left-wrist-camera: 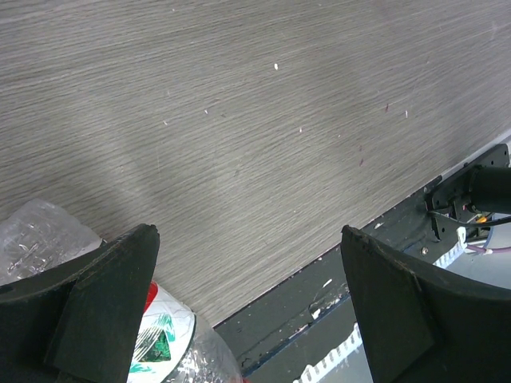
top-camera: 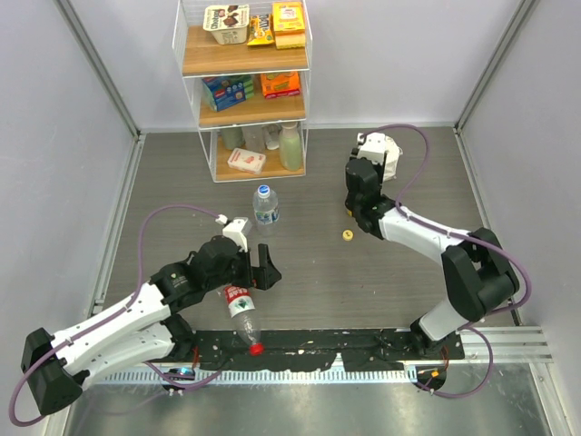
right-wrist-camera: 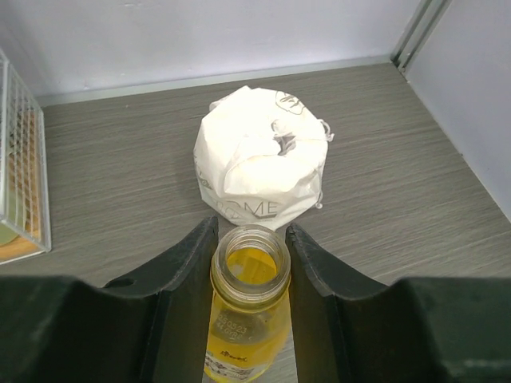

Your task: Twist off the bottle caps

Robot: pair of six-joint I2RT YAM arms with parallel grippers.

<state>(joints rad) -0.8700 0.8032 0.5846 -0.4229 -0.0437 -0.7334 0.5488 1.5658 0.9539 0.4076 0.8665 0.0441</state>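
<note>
My right gripper [right-wrist-camera: 249,239] is shut on the neck of the yellow bottle [right-wrist-camera: 246,327], held upright with its mouth uncapped. A yellow cap [top-camera: 347,235] lies loose on the table just below my right gripper [top-camera: 360,180]. The clear bottle with the red label [top-camera: 240,307] lies on its side near the front edge, its red cap [top-camera: 257,347] on. My left gripper [top-camera: 262,268] stands open just above and to the right of it. In the left wrist view this red-labelled bottle [left-wrist-camera: 164,335] lies by the left finger [left-wrist-camera: 104,303], outside the open left gripper [left-wrist-camera: 247,235]. The blue-labelled bottle [top-camera: 265,207] stands upright, capped.
A crumpled white paper bag [right-wrist-camera: 263,155] sits right ahead of the right gripper, near the back right corner. A white wire shelf rack [top-camera: 243,91] with boxes, snacks and a pale green bottle [top-camera: 290,147] stands at the back. A dark rail [top-camera: 363,343] runs along the front edge.
</note>
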